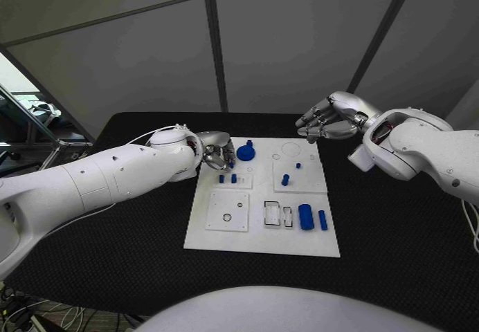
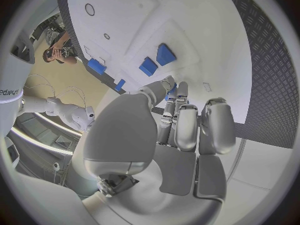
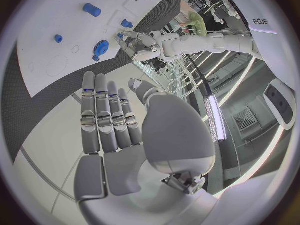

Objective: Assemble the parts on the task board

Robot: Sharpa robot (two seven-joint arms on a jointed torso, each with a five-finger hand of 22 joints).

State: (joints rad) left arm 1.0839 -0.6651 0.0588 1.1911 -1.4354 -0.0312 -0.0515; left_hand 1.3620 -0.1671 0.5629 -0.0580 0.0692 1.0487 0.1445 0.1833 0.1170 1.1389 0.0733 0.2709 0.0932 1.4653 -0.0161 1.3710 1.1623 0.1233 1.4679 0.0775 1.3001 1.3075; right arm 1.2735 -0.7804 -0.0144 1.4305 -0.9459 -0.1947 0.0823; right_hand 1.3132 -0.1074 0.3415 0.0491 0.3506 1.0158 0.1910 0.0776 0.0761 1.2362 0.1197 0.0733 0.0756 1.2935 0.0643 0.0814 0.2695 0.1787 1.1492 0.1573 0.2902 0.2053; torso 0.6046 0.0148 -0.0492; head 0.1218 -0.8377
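The white task board [image 1: 261, 238] lies in the middle of the black table. My left hand [image 1: 214, 153] hovers over the board's far left corner and pinches a small blue peg [image 2: 172, 91] between thumb and fingertips. A round blue knob [image 1: 246, 152] stands just beside that hand. Two short blue pegs [image 1: 228, 178] stand in a rectangular block below it. A blue cylinder [image 1: 305, 217] and a slim blue bar [image 1: 322, 220] lie near the board's right edge. My right hand [image 1: 329, 117] is raised beyond the board's far right corner, fingers extended, holding nothing.
More small blue pegs [image 1: 284, 180] stand on the board's right half. A square block with a round hole [image 1: 228, 211] and two rectangular slots [image 1: 271, 213] sit on the near half. Black matting [image 1: 399, 235] surrounds the board.
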